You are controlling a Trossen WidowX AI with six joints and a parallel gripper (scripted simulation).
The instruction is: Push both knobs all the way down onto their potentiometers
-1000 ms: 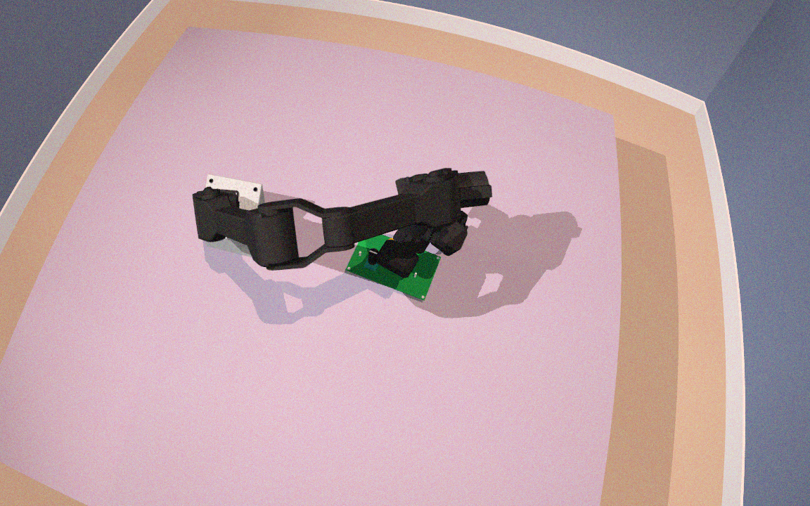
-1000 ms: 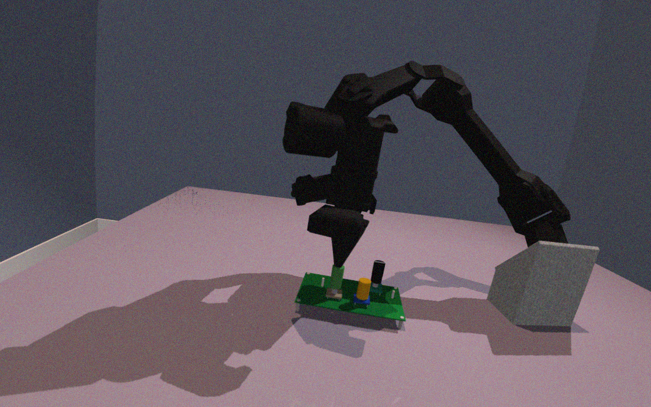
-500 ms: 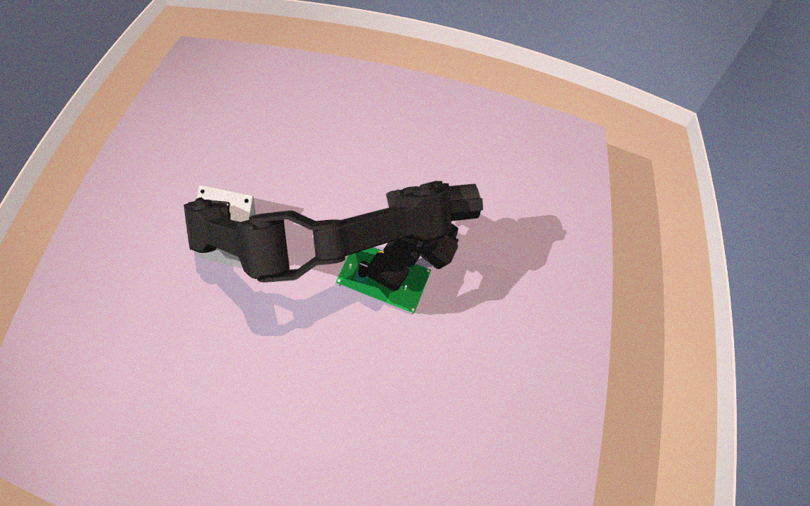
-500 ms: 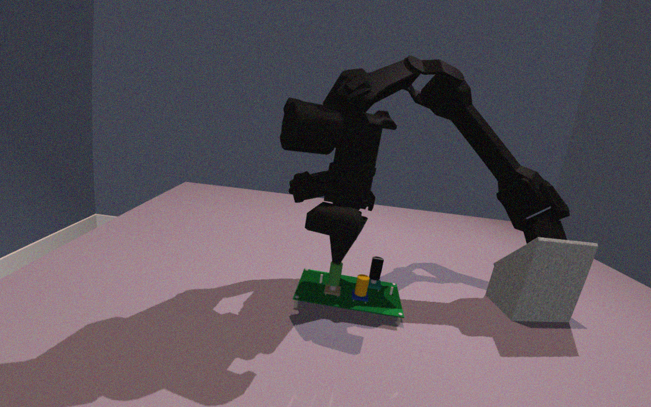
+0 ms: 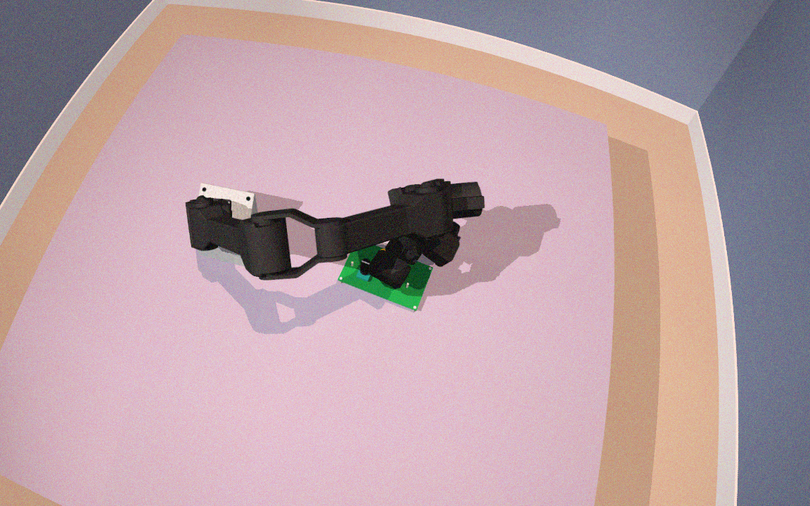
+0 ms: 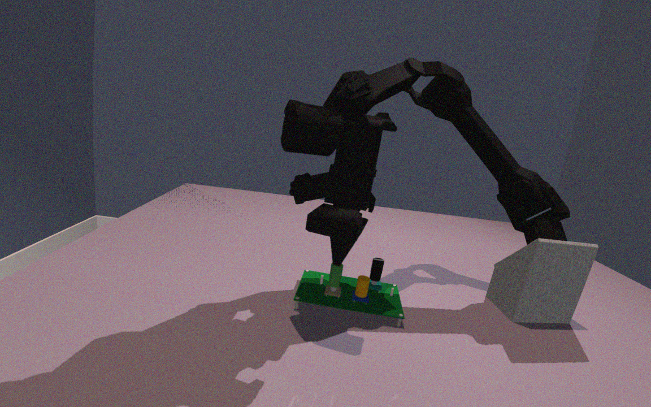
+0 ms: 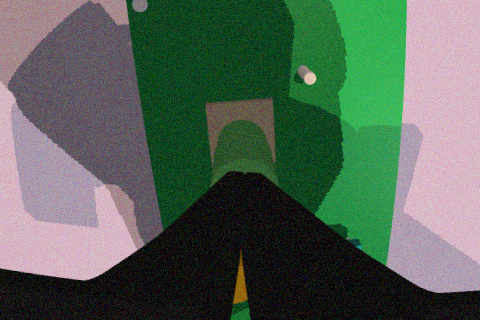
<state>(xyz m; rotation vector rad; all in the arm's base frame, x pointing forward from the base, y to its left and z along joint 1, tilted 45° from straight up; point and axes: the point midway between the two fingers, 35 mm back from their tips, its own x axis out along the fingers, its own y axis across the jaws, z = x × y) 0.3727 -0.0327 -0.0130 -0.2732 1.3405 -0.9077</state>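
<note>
The green circuit board (image 5: 417, 296) (image 6: 388, 307) (image 7: 372, 60) stands on short legs. My gripper (image 6: 337, 263) (image 7: 242, 188) is shut and empty, its tips on top of the green knob (image 6: 335, 276) (image 7: 243, 142). That knob is upright, its lower end very close to the beige potentiometer (image 6: 329, 292) (image 7: 215, 112); a small light spot shows at its foot. The orange knob (image 6: 362, 286) (image 7: 241, 287) sits low over the blue potentiometer (image 6: 360, 299). The black knob (image 6: 377, 269) (image 5: 365, 265) stands above the teal potentiometer (image 6: 376, 286) (image 5: 363, 275) with a small gap. Fingertips are hidden in the top view.
Thin white posts stand up from the board, one beside the beige potentiometer (image 6: 321, 279) and one near the teal potentiometer (image 6: 391, 291). A pale block (image 6: 545, 288) (image 5: 241, 201) stands by the arm's base. My arm casts a wide shadow over the board.
</note>
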